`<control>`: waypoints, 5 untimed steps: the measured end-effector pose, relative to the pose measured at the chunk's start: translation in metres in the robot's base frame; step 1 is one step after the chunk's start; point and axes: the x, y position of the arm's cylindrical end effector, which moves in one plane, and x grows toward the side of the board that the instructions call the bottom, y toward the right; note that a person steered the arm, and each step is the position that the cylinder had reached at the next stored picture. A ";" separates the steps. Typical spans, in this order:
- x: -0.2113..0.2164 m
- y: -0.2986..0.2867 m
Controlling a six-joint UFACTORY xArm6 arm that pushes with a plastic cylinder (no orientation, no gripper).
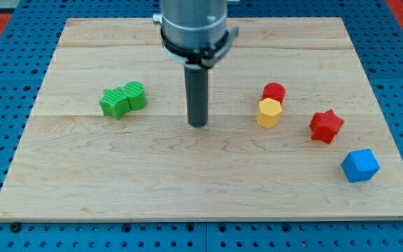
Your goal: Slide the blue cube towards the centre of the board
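The blue cube (360,166) sits near the view's lower right corner of the wooden board (117,182). My tip (199,124) rests on the board near its centre, far to the left of and a little above the blue cube. It touches no block.
A red star (326,127) lies above and left of the blue cube. A yellow hexagonal block (269,113) touches a red cylinder (274,92) right of my tip. Two green blocks (122,100) sit together at the left. A blue pegboard (5,84) surrounds the board.
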 end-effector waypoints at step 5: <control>0.063 0.218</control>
